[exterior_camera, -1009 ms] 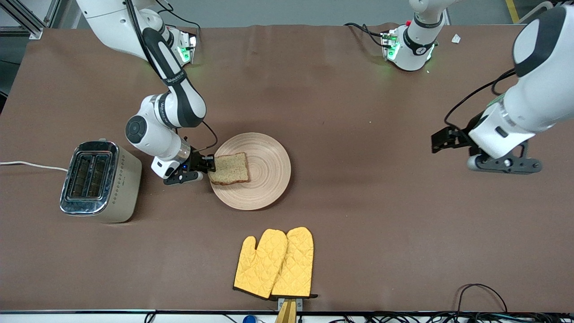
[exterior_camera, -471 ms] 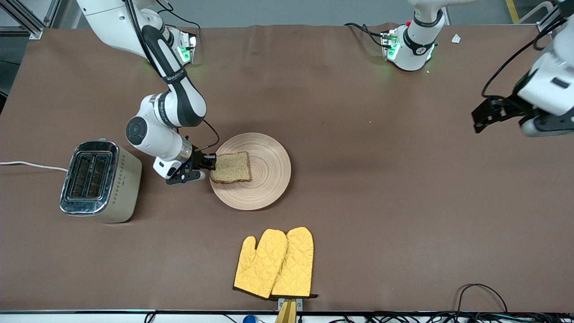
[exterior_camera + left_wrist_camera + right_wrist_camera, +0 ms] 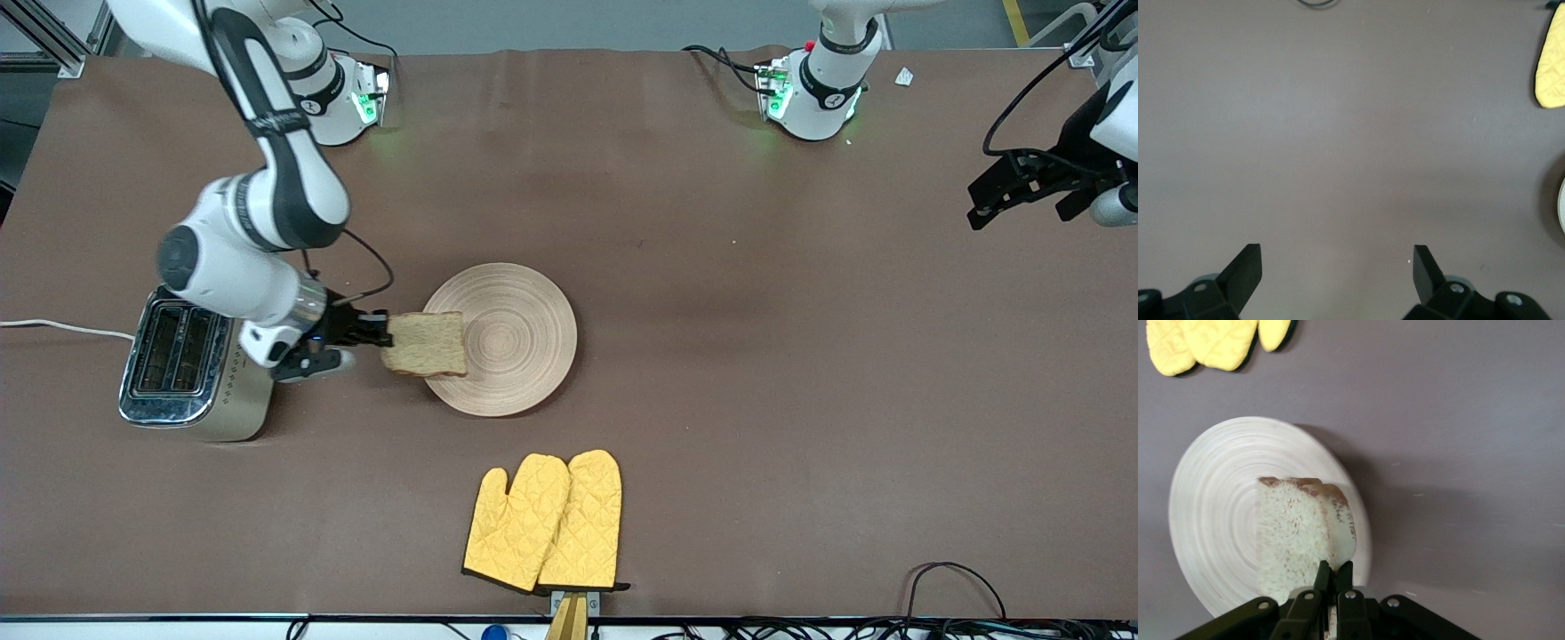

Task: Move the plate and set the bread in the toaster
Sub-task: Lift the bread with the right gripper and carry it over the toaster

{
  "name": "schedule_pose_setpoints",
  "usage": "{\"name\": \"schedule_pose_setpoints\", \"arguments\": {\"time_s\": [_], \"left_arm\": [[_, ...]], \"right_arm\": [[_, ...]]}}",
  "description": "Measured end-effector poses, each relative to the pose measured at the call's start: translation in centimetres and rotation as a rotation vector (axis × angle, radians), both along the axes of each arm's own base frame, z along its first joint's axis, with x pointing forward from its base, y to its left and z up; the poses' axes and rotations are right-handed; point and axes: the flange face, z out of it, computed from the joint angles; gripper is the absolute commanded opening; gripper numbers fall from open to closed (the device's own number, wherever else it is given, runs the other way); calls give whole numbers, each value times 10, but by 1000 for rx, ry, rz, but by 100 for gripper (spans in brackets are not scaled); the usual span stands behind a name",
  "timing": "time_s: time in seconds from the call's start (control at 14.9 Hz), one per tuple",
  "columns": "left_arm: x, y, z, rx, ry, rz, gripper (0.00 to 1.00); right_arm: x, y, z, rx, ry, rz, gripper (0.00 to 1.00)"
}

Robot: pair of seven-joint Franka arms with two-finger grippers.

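The right gripper [image 3: 380,331] is clamped on the bread [image 3: 427,344], its two black fingers [image 3: 1333,577] pinched tight on one edge of the slice. The bread is lifted clear of the table and hangs over the rim of the plate [image 3: 520,338] at the side toward the toaster, partly over bare table; in the right wrist view the slice [image 3: 1298,533] shows against the plate's ring grain [image 3: 1218,520].

The plate lies flat on the brown table [image 3: 711,400], near the middle. The toaster [image 3: 191,360] stands toward the right arm's end of the table, its chrome top and two slots facing up, with a row of small diamond marks along its cream side; its white cord [image 3: 62,327] runs off toward the table's edge. The right arm's wrist is above the toaster's edge nearest the plate. Small lettering runs along the dark band of the right arm's forearm, too small to read.

A pair of yellow quilted oven mitts [image 3: 544,523] lies nearer to the front camera than the plate, well apart from it.

The left gripper [image 3: 1022,188] waits in the air over the left arm's end of the table, its fingers [image 3: 1245,270] spread wide apart and holding nothing, only bare table beneath it.
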Motion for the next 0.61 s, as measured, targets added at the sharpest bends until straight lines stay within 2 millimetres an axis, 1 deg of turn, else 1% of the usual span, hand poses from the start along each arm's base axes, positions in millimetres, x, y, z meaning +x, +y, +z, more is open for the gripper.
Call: {"name": "schedule_pose_setpoints", "arguments": {"time_s": [0.2, 0.27, 0.34, 0.4, 0.61], "left_arm": [[0, 6, 0, 0, 3, 12, 100], [1, 7, 0, 0, 3, 13, 100], [1, 7, 0, -1, 3, 13, 100], [1, 6, -1, -1, 4, 12, 100], [1, -1, -4, -1, 10, -2, 100]], "right_arm": [[17, -46, 62, -111, 28, 52, 0], [22, -65, 81, -154, 24, 51, 0], [26, -87, 98, -188, 20, 34, 0], [30, -113, 114, -213, 12, 9, 0], [34, -192, 151, -321, -31, -10, 0]]}}
